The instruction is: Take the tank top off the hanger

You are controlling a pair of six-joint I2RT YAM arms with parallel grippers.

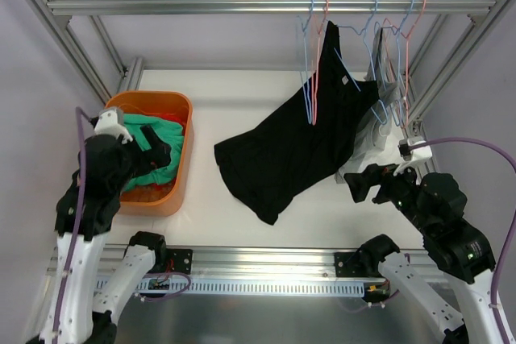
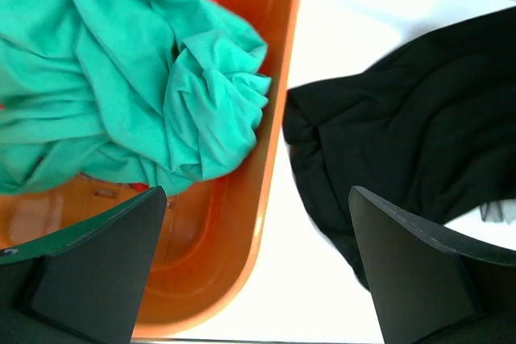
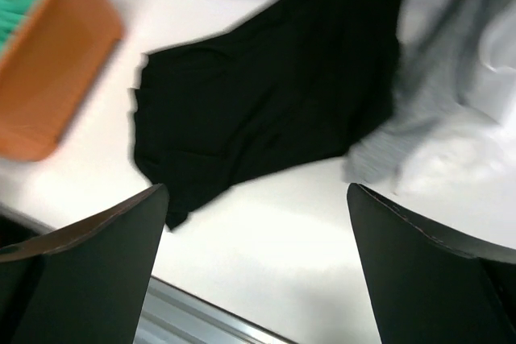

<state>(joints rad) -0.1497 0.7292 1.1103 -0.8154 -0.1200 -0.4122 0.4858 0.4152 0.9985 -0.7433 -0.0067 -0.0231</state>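
Observation:
A black tank top (image 1: pixel 294 138) hangs from a light blue hanger (image 1: pixel 345 78) on the top rail, its lower part spread over the white table. It also shows in the left wrist view (image 2: pixel 411 126) and in the right wrist view (image 3: pixel 282 94). My left gripper (image 1: pixel 165 153) is open and empty above the orange bin's (image 1: pixel 179 155) right wall. My right gripper (image 1: pixel 367 183) is open and empty, high over the table just right of the tank top's lower edge.
The orange bin holds a green garment (image 2: pixel 137 78). Several empty blue and pink hangers (image 1: pixel 310 78) hang on the rail (image 1: pixel 242 6). A grey garment (image 3: pixel 451 94) hangs at the right, behind the tank top. Metal frame posts stand at both sides.

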